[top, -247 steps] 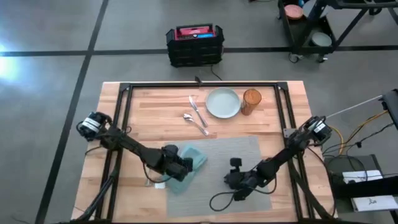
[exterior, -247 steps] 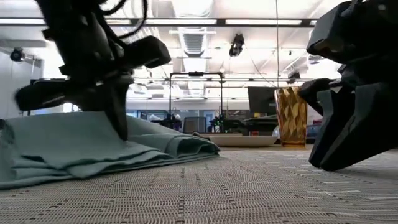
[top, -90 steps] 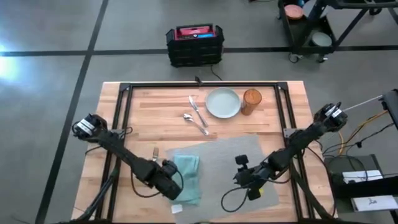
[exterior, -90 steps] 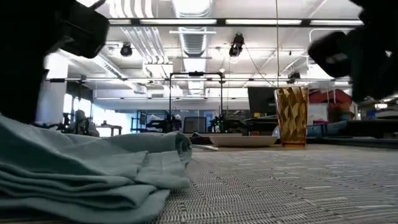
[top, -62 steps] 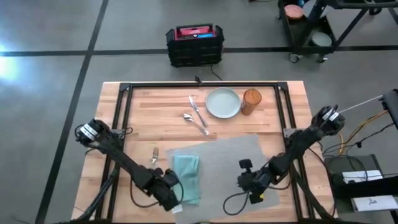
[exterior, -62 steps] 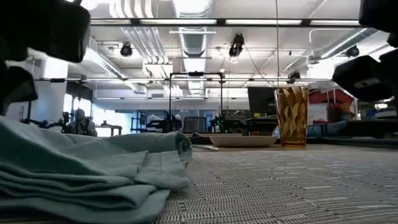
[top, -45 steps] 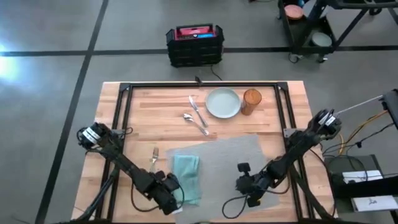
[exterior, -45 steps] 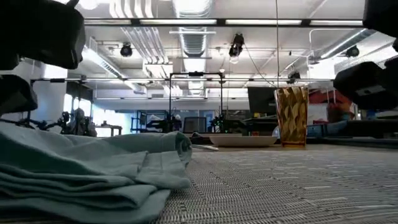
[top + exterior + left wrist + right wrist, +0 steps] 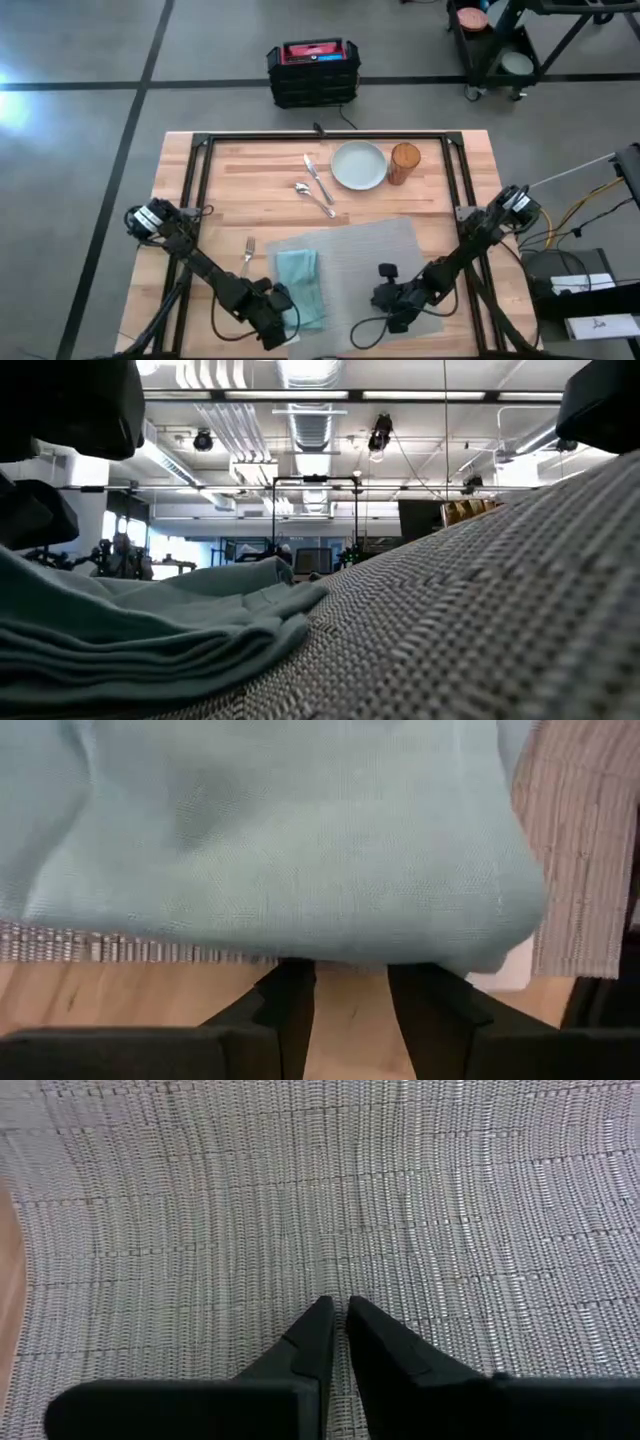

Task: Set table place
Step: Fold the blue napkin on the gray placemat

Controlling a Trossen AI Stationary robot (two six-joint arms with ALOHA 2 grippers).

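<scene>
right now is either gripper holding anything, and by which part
The right gripper looks shut on the placemat near its front edge. The left gripper, open by the napkin, holds nothing.

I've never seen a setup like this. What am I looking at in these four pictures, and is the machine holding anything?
Two dark robot arms work at a wooden table. One camera looks down from above, one sits at tabletop height, and one rides on each wrist. A grey placemat carries a teal napkin; a fork lies beside it. A knife, spoon, plate and amber glass wait farther back. The left gripper is open at the napkin's edge. The right gripper pinches the placemat, which looks lifted there.
</scene>
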